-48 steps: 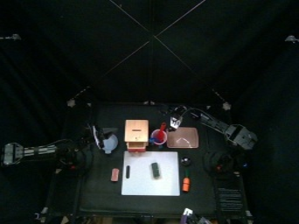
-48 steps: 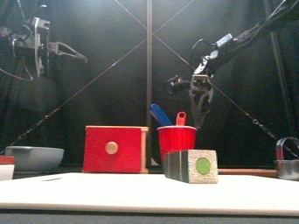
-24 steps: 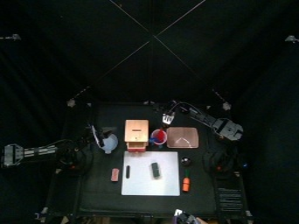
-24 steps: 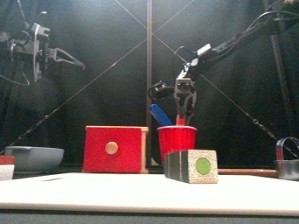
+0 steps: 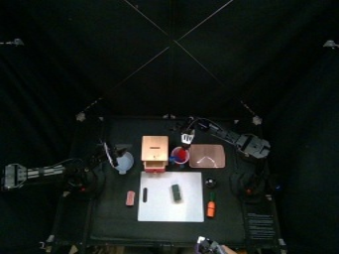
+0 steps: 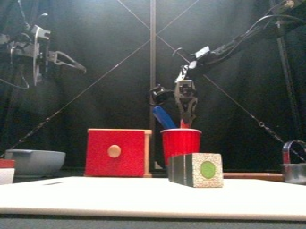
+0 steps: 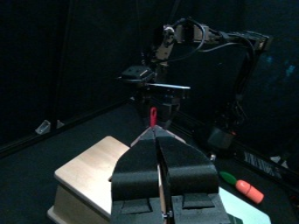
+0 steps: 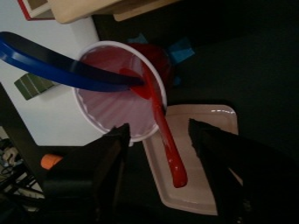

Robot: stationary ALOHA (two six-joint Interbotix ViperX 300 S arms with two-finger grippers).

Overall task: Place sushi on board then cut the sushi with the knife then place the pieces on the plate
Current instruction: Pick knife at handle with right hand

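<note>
A dark green sushi roll (image 5: 173, 192) (image 6: 198, 170) lies on the white cutting board (image 5: 192, 203) (image 6: 107, 199). Behind it stands the red cup (image 5: 179, 155) (image 6: 182, 143) (image 8: 117, 87) holding a blue knife (image 6: 163, 116) (image 8: 52, 61) and a red knife (image 6: 184, 120) (image 8: 167, 144). My right gripper (image 5: 189, 133) (image 6: 182, 100) (image 8: 163, 144) hangs open just above the cup, its jaws on either side of the red knife's handle. The pink tray (image 5: 212, 156) (image 8: 205, 179) lies right of the cup. My left gripper (image 5: 106, 154) (image 6: 48, 55) (image 7: 160, 144) is shut and empty, raised at the left.
The wooden box (image 5: 155, 154) (image 6: 117, 152) (image 7: 100, 171) stands left of the cup, and the blue-grey bowl (image 5: 122, 160) (image 6: 34, 161) left of that. An orange toy (image 5: 209, 208) and a pink toy (image 5: 130, 196) flank the board. A metal cutter (image 6: 294, 152) sits far right.
My right gripper has swung left from over the tray to just above the red cup. The left arm has hardly moved.
</note>
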